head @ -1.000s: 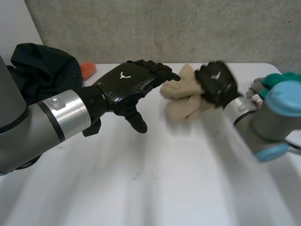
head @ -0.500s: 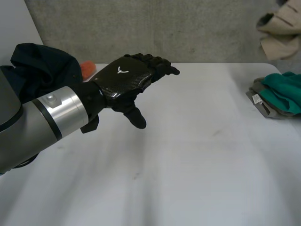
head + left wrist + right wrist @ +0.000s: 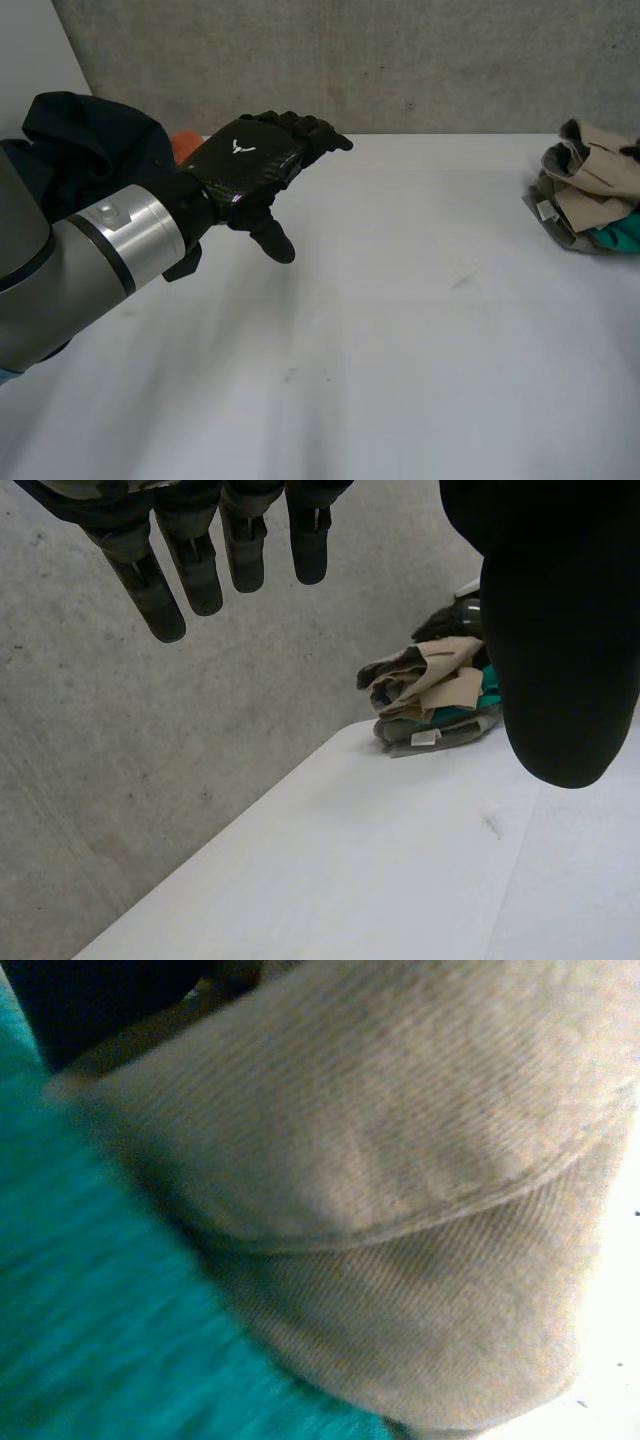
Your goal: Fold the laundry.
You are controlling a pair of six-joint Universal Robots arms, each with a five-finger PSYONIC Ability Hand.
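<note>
A crumpled beige cloth (image 3: 590,175) tops the teal pile (image 3: 618,236) at three o'clock; left hand (image 3: 245,165) straight-fingered, right hand (image 3: 447,623) grasp untellable.

Grey cylindrical left arm (image 3: 50,300) seen, matte finish. Polished silver wrist ring (image 3: 135,240) fitted at its end, edged by thin black band; small round stud set in ring. Black left hand (image 3: 245,172) noted: back plate glossy, fine carbon-weave pattern, small white winged emblem (image 3: 240,148) printed on it. Dark segmented fingers (image 3: 190,575) marked by ribbed grooves across each, tips rounded. Broad matte-black thumb (image 3: 560,630) finished smooth, tip blunt. Sliver of light-blue cap (image 3: 4,374) glimpsed at arm's lower edge.
</note>
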